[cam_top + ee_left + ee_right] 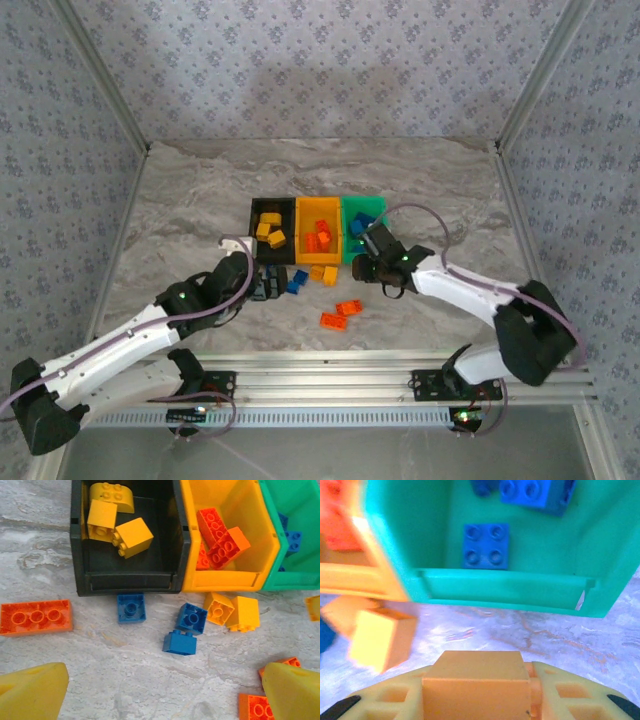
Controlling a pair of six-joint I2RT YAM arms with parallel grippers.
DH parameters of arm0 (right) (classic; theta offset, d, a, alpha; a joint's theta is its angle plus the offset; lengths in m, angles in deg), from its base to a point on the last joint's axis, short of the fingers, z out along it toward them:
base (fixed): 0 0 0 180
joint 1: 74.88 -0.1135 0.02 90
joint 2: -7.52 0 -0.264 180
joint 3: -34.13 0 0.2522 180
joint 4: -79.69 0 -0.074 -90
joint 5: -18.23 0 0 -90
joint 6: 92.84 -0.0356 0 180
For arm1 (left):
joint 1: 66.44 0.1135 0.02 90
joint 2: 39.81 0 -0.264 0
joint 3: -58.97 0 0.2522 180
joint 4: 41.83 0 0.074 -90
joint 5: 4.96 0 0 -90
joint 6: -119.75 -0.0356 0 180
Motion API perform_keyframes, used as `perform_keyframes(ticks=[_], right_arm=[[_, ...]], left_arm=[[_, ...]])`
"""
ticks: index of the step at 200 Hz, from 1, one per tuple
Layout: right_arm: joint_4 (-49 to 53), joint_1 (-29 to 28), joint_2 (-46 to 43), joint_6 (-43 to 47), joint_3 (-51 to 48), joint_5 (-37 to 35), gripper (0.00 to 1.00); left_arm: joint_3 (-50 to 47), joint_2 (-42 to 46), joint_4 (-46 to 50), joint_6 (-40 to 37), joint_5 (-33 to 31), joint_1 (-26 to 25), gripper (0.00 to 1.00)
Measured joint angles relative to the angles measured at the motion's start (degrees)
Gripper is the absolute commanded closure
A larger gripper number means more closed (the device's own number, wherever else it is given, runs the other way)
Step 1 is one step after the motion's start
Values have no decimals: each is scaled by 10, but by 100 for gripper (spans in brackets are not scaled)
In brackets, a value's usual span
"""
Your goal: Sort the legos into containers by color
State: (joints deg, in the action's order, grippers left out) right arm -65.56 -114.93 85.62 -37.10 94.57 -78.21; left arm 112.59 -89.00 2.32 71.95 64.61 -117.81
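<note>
Sorting is looking roughly half done. The right gripper (pixel 366 267) is hanging just in front of the green bin (pixel 500 587), jaws clamping a yellow-orange brick (pixel 476 677). Green is holding blues, though, so that brick is probably heading for the black bin (pixel 129 582), where the yellows are sitting. That's calling for a swing left past the orange-yellow bin (pixel 225 580) and a release over the black one, keeping out of the left arm's way. The left gripper (pixel 162 690) is hovering over the loose pile with jaws wide apart and nothing in them, likely lining up a pick.

Counting: 3 bins. Black is holding 3 yellow bricks (pixel 132 537), orange-yellow is showing at least 3 red-orange bricks (pixel 227 545), and green is showing about 3 blue bricks (pixel 486 545), some cut off at the edge. Lying on the table (pixel 100 670) are 3 loose blues (pixel 191 617), 2 loose yellows (pixel 243 613), 1 long red-orange brick (pixel 35 616) and 2 more red-orange ones (pixel 255 707) partly hiding behind a finger.
</note>
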Motion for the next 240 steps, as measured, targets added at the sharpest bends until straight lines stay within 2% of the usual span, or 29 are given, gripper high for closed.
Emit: perform_keyframes(ticks=[19, 44, 82, 129, 142, 150, 162, 176, 215, 240], right_arm=[[33, -27, -26, 14, 41, 0, 62], [46, -59, 9, 39, 140, 12, 63], [28, -77, 168, 68, 322, 53, 61], [37, -78, 368, 89, 516, 91, 59], [40, -75, 407, 89, 552, 100, 52], [42, -73, 428, 89, 572, 106, 42], [44, -70, 454, 89, 598, 112, 30], [45, -66, 473, 92, 622, 119, 25], [45, -61, 465, 93, 635, 123, 23], [30, -61, 397, 93, 558, 116, 23]], left_arm=[[-7, 16, 5, 3, -11, 0, 1], [-16, 40, 25, 8, -31, 3, 1], [-30, 82, 65, 29, -60, 6, 1], [-59, 151, 106, 51, -62, 17, 1], [-63, 162, 112, 53, -61, 21, 1], [-63, 163, 115, 53, -59, 23, 1], [-64, 163, 116, 53, -57, 26, 1], [-64, 161, 116, 52, -51, 28, 1], [-64, 144, 110, 39, -26, 30, 0], [-64, 110, 84, 20, 5, 30, 1]])
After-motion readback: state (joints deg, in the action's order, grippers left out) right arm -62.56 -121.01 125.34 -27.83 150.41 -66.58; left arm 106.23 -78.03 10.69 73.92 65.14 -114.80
